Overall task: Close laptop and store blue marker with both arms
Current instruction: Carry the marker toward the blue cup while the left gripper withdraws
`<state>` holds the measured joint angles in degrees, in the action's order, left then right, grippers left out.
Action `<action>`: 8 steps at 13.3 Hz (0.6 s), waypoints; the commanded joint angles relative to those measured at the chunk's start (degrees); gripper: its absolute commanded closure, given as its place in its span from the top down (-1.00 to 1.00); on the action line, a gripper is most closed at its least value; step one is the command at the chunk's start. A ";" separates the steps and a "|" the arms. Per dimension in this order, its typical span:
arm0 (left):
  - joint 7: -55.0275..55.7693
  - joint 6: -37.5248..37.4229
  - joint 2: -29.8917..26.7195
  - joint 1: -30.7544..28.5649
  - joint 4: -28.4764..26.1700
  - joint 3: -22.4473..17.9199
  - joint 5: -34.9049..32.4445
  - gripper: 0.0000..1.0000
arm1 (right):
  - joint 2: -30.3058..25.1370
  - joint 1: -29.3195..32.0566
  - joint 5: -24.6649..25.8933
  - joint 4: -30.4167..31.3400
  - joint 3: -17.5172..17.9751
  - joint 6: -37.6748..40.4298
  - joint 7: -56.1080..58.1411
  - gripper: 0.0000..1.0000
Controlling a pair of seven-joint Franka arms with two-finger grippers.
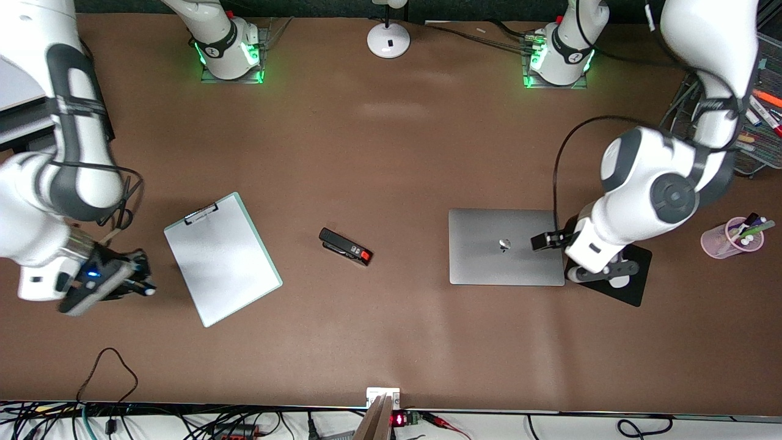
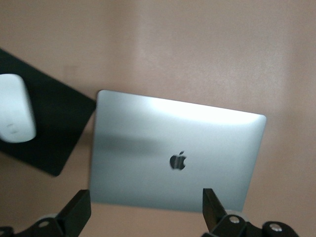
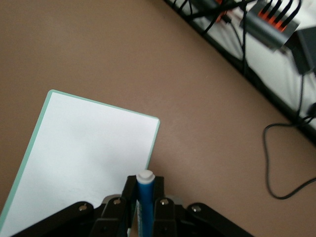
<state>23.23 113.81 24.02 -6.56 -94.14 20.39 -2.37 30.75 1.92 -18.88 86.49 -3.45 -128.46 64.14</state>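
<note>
The silver-grey laptop (image 1: 506, 246) lies closed on the table, lid up with its apple logo showing; it also shows in the left wrist view (image 2: 173, 148). My left gripper (image 1: 551, 241) is open and empty over the laptop's edge toward the left arm's end of the table, its fingers spread wide (image 2: 145, 211). My right gripper (image 1: 138, 280) is beside the clipboard at the right arm's end of the table. It is shut on the blue marker (image 3: 145, 196), whose white tip sticks out between the fingers.
A white clipboard (image 1: 223, 258) lies beside the right gripper. A black stapler (image 1: 346, 246) sits mid-table. A black mouse pad (image 1: 636, 292) with a white mouse (image 1: 618, 282) lies under the left arm. A pink pen cup (image 1: 727, 239) and a mesh tray (image 1: 760, 153) stand at the left arm's end.
</note>
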 commanded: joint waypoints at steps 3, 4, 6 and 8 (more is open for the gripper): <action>0.06 -7.01 -10.38 -0.65 -1.14 0.26 -4.04 1.00 | -4.12 7.12 -12.21 -1.40 0.47 10.21 23.17 -0.86; 0.06 -7.89 -11.61 -0.65 -1.05 0.35 -4.13 1.00 | -4.12 8.53 -13.45 -3.24 0.38 14.77 27.66 -0.88; -0.02 -8.77 -13.73 -0.65 -0.96 0.62 -4.13 1.00 | -3.85 11.60 -15.30 -6.23 0.29 24.87 34.96 -0.88; -0.46 -9.47 -15.84 -0.65 -0.88 0.79 -4.13 1.00 | -3.50 13.89 -18.11 -8.70 0.20 35.07 42.35 -0.88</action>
<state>23.22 105.43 10.64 -6.90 -94.20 20.70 -4.94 26.64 13.73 -34.23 80.56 -3.81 -100.74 100.57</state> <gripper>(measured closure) 0.000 0.824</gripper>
